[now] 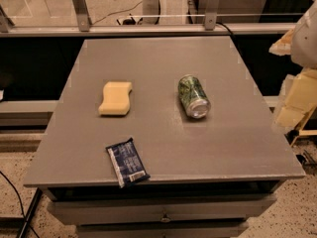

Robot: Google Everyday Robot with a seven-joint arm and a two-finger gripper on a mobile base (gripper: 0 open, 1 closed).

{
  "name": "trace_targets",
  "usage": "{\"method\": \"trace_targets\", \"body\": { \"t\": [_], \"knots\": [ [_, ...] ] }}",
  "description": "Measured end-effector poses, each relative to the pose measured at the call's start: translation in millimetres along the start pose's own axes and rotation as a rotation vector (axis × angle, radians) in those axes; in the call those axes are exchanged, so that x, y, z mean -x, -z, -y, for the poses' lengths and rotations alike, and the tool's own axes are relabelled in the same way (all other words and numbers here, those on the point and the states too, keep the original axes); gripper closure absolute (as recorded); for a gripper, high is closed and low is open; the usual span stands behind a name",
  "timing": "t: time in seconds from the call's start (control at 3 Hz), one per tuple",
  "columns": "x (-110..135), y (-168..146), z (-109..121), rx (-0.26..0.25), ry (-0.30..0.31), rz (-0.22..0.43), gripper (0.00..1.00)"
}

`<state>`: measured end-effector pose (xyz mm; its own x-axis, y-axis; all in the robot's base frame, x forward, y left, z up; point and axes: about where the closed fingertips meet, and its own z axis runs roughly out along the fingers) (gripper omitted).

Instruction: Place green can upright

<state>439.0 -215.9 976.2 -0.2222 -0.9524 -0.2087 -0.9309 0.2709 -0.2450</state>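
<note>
The green can [193, 96] lies on its side on the grey table [158, 58], right of the middle. Its body is mottled green and white, and its silver end faces the front edge. My gripper [296, 95] shows as pale yellow and white parts at the right edge of the view. It is beyond the table's right side, well apart from the can and holding nothing that I can see.
A yellow sponge [115, 98] lies left of the middle. A dark blue snack packet [127, 162] lies at the front edge and hangs slightly over it. A rail with metal posts [79, 6] runs behind the table. Drawers [163, 212] sit below the tabletop.
</note>
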Motion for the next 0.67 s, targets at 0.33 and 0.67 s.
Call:
{"method": "trace_targets", "body": {
  "t": [0.33, 0.67],
  "knots": [
    [1, 0, 0, 0.0, -0.001, 0.001, 0.0],
    [24, -27, 10, 0.064, -0.012, -0.005, 0.0]
  ]
}}
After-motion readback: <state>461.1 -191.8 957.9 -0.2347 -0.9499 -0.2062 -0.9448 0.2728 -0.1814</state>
